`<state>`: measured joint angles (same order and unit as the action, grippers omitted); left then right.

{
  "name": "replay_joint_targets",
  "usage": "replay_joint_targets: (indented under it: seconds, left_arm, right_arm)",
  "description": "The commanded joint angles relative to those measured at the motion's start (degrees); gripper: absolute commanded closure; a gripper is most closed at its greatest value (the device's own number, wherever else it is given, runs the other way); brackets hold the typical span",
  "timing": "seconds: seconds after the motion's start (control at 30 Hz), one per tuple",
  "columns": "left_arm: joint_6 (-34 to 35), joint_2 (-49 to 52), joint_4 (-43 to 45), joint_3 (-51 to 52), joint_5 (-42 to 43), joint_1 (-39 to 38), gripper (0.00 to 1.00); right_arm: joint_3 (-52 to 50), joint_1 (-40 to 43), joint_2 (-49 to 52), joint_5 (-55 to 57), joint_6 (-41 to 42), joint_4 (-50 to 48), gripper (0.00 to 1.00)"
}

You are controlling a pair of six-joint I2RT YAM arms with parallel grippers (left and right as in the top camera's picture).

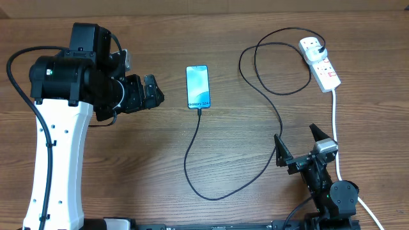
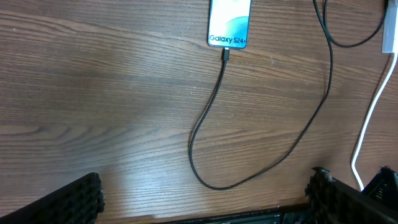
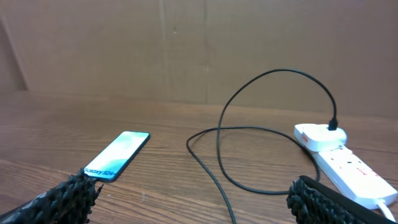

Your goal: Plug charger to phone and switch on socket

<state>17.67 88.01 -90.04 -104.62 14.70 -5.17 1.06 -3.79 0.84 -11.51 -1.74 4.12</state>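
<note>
Black charger (image 2: pixel 226 55) sits plugged into phone (image 1: pixel 198 87) and socket (image 1: pixel 321 64); left gripper (image 1: pixel 156 94) and right gripper (image 1: pixel 298 142) stand released

A brown wood-grain tabletop (image 1: pixel 128 160) fills the overhead view, its grain running side to side. Ahead of the right claw (image 3: pixel 193 202), the tabletop ends at a plain, matte brown wall (image 3: pixel 261 37), flat and board-like. A thin vertical seam (image 3: pixel 160 50) runs down the wall, a little left of the claw's middle, and a slanted join shows at the wall's far left. The light is soft and even. Just ahead of the left claw (image 2: pixel 202 199), a pale sheen (image 2: pixel 143 180) lies on the wood.
</note>
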Motion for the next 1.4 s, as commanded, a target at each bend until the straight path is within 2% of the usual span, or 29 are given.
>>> replay_joint_targets:
  seconds: [0.0, 1.37]
  left_arm:
    - [0.1, 0.0, 0.1, -0.1, -0.3, -0.1, 0.01]
    - [0.1, 0.0, 0.1, -0.1, -0.3, -0.1, 0.0]
  right_arm:
    - [-0.6, -0.3, -0.7, 2.5, -0.3, 0.1, 0.0]
    - [-0.6, -0.3, -0.7, 4.8, 0.0, 0.3, 0.0]
